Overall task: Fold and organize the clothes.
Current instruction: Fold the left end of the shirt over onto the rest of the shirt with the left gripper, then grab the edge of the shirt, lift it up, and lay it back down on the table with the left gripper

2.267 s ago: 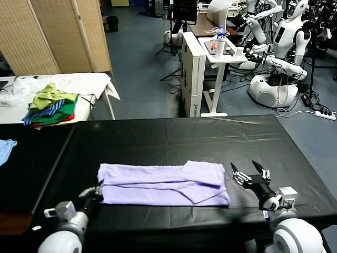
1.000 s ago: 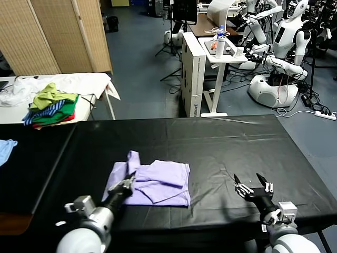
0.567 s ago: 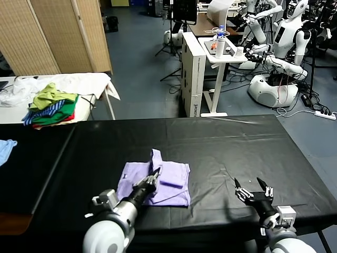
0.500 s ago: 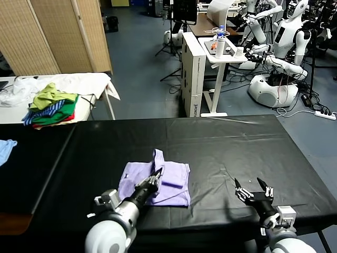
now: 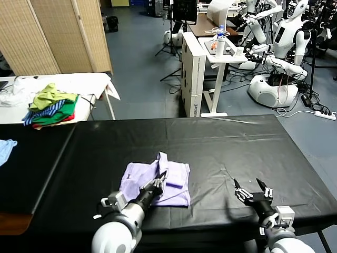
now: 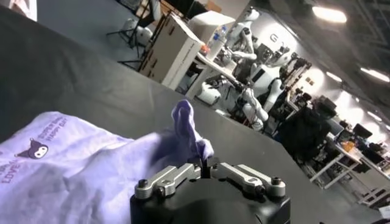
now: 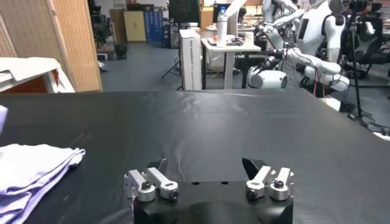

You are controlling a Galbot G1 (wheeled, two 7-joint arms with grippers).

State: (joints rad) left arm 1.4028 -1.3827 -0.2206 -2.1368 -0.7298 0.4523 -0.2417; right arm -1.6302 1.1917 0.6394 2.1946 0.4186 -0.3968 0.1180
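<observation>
The clothes, a lavender T-shirt [image 5: 138,182], lie folded into a small stack on the black table [image 5: 237,142], left of centre near the front edge. My left gripper [image 5: 161,178] is over its right part, shut on a pinch of the fabric that stands up as a flap [image 5: 162,159]. In the left wrist view the flap [image 6: 184,129] rises from between the closed jaws of the left gripper [image 6: 205,165], and a small dark print [image 6: 29,149] shows on the shirt. My right gripper [image 5: 251,191] is open and holds nothing, low over the table to the right; the right wrist view shows this gripper [image 7: 207,165] with the shirt [image 7: 27,173] well off to its side.
A pile of green, striped and red garments [image 5: 51,105] rests on a white table at the back left. A light blue cloth [image 5: 6,147] lies at the far left edge. Beyond the table stand a white cart [image 5: 220,50] and other robots [image 5: 279,47].
My left gripper has carried the shirt's left end up and rightward over the rest, making the stack narrower. The right gripper has drawn slightly back toward the front edge and stayed open.
</observation>
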